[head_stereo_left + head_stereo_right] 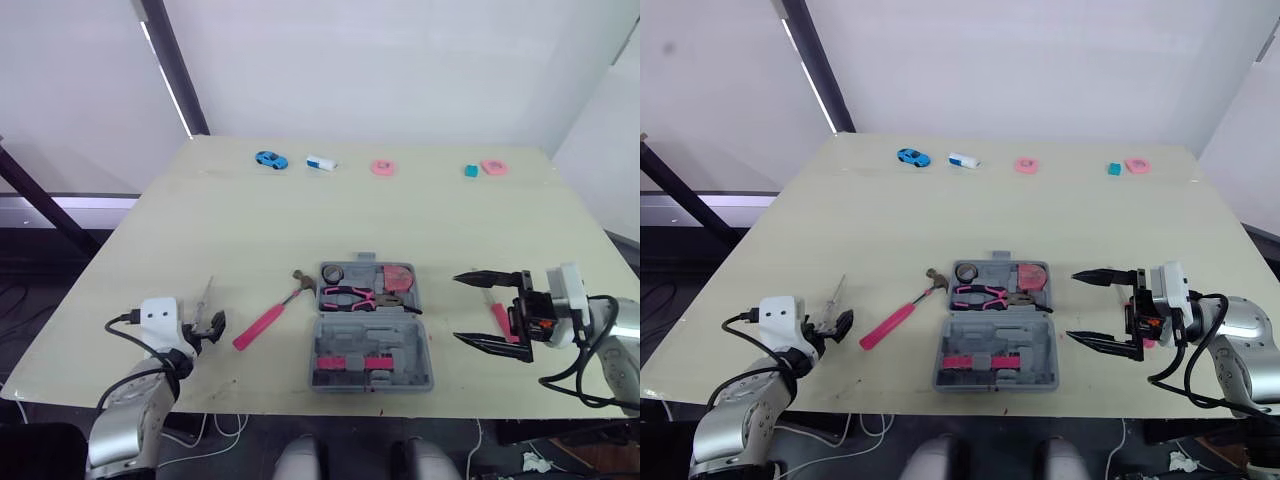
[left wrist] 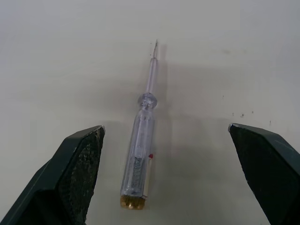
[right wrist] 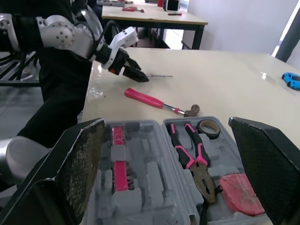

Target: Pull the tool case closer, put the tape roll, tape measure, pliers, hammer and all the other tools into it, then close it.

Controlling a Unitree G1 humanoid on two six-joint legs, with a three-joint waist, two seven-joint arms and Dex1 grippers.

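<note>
Open grey plastic case (image 1: 400,345) holds pink pliers (image 1: 358,296); pink-handled hammer (image 1: 268,318), clear screwdriver (image 2: 140,154) remain out; my left tool (image 1: 210,328), right tool (image 1: 456,308) gape empty.

Bright, even room light casts only faint, soft shadows.

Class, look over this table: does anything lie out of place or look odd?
Three tools lie outside the open tool case: the hammer to its left, a clear screwdriver by the open left hand, and a pink-handled screwdriver to the case's right. At the far edge, a blue toy car is no tool.
</note>
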